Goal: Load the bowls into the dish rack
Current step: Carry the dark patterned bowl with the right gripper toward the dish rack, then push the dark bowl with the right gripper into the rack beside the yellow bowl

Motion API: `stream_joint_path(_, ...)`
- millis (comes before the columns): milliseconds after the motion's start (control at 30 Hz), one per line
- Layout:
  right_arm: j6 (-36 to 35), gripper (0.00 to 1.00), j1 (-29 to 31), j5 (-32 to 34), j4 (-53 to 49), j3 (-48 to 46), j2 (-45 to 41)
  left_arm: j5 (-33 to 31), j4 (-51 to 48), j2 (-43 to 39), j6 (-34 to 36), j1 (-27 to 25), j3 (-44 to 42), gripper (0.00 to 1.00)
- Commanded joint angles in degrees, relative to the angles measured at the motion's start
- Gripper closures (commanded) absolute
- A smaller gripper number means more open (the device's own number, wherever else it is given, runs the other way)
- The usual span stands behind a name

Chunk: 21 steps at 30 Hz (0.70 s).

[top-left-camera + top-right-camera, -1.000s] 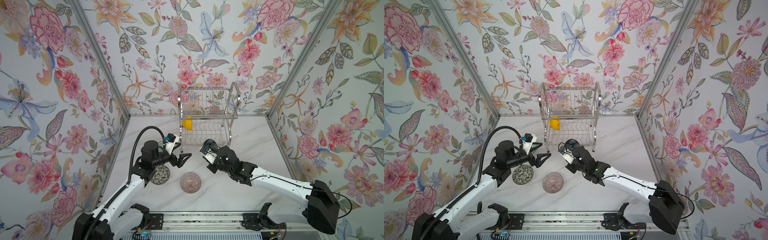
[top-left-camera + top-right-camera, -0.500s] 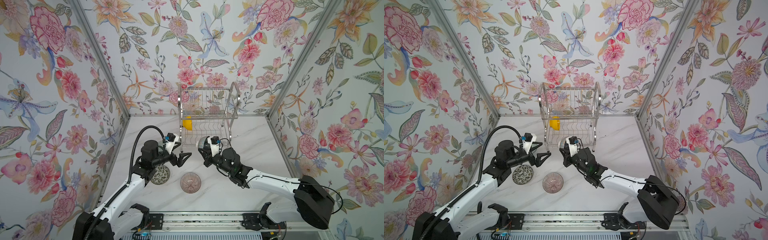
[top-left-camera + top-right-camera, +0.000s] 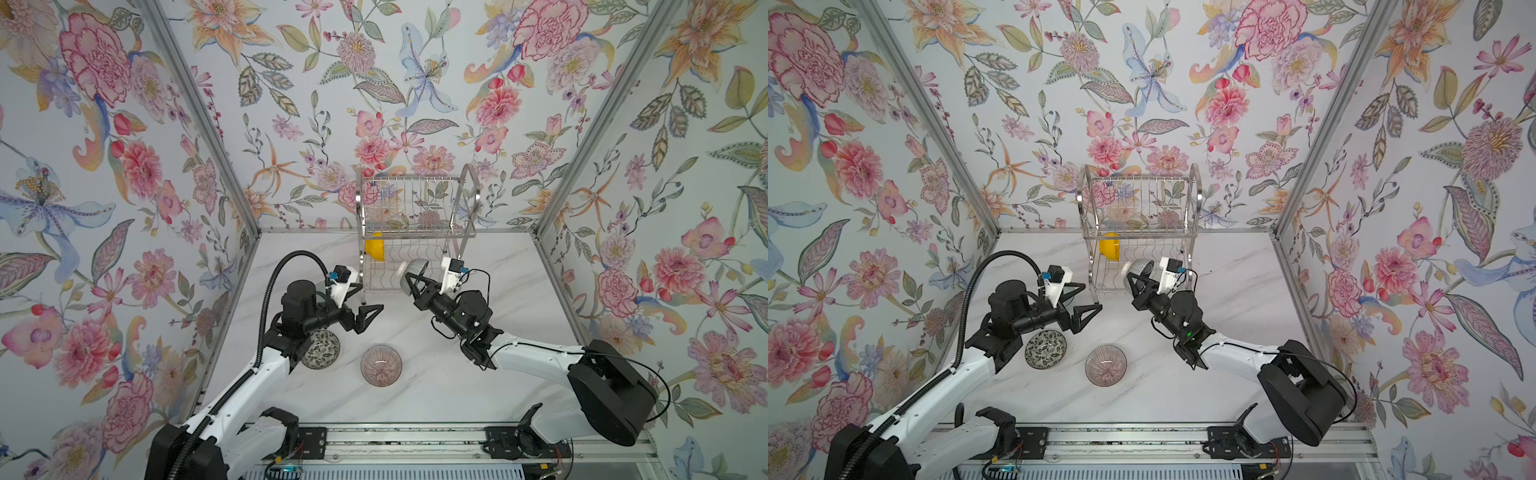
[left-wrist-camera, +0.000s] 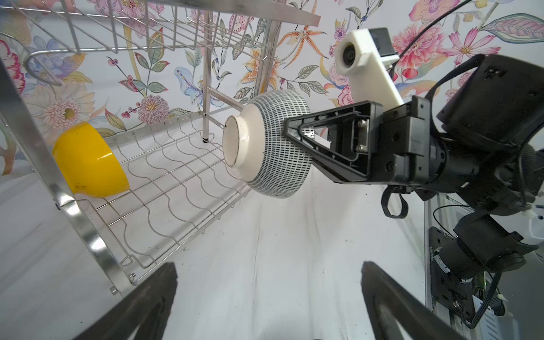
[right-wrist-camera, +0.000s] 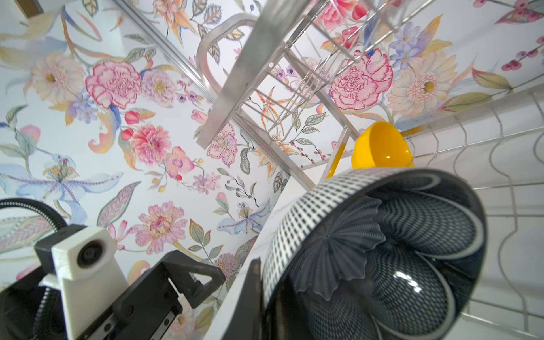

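Right gripper (image 3: 409, 277): pinching the navy bowl (image 3: 412, 268) by its rim, one finger outside and one inside
Navy bowl: in the air, on edge, foot towards the yellow bowl (image 3: 374, 248), mouth back towards the right wrist
Rack (image 3: 419, 236): lower tier lies just beyond the navy bowl, which hangs at that tier's front edge, right half, below the upper tier; no contact seen
Yellow bowl: on edge at the lower tier's left end, several wire slots away
Left gripper (image 3: 368, 318): spread wide, empty, near the rack's front left leg
Table (image 3: 415, 399): speckled bowl (image 3: 322, 351) and pink bowl (image 3: 381, 365) upright, nearer the left arm
Next, likely: push forward and down into a free slot
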Motion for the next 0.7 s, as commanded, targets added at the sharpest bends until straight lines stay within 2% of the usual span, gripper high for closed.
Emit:
stream_joint_path(0, 10.15, 0.95, -1.25, -2.13, 9.51, -0.23, 1.56, 1.42, 1.56, -1.02, -0.55, 0.55, -0.06, 0.01)
stream_joint_path(200, 16.48, 0.95, -2.53, -4.03, 9.12, 0.41, 2.92, 0.84, 1.21, -1.60, 0.45, 0.32, -0.40, 0.01)
stream_joint_path(667, 24.69, 0.95, -6.53, -12.99, 11.05, 4.78, 9.73, -1.83, -1.24, -2.23, 3.87, -0.21, -0.39, 0.01)
